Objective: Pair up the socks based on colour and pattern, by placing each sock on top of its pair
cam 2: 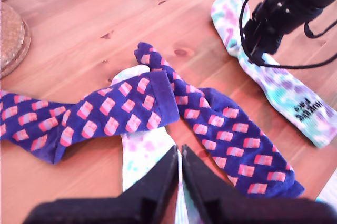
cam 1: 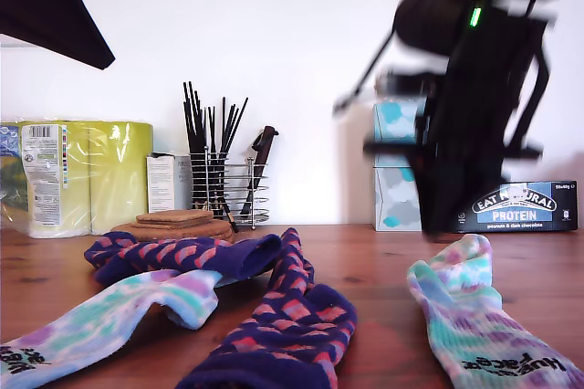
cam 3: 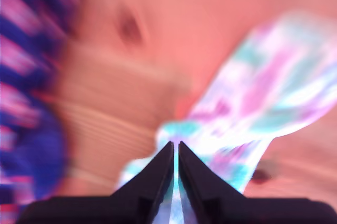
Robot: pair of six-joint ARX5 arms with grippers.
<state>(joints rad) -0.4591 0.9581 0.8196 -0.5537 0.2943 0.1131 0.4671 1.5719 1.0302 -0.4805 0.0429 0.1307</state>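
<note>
On the wooden table (cam 1: pixel 383 266) stand paper rolls (cam 1: pixel 87 174), a wire rack (cam 1: pixel 233 190), cork coasters (cam 1: pixel 173 222) and a protein box (cam 1: pixel 520 206).

Two navy socks (cam 2: pixel 174 111) crossed over a tie-dye sock (cam 2: pixel 145 155), perhaps under my nearly closed first end effector (cam 2: pixel 180 169)

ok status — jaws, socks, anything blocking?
My first gripper shut, above a tie-dye sock. My second gripper shut over the other tie-dye sock. Navy socks overlap, draped across the first tie-dye one. No pairs stacked.
</note>
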